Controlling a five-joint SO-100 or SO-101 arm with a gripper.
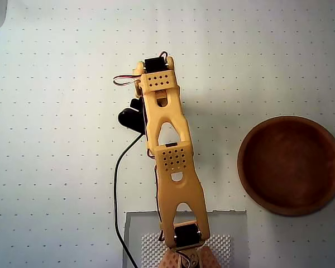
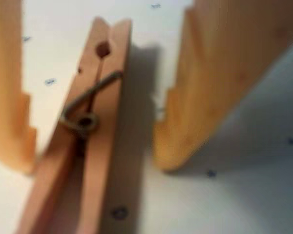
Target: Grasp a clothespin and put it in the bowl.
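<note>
White dotted table (image 1: 56, 167) with a robot arm, a bowl and a clothespin, and the job has only just begun.

Biggest is the yellow arm (image 1: 167, 151), stretched up the middle of the overhead view. Next is the round brown bowl (image 1: 290, 165), off to the right and well apart from the arm; it has nothing in it. Smallest is the clothespin (image 2: 85, 141), which lies flat on the table in the wrist view, right between the two fingers of the gripper (image 2: 95, 163). The fingers are partly open and sit low beside it, one on each side, not squeezing yet. Still left to do, I think: pinch the clothespin, lift it, carry it over and drop it in the bowl.
</note>
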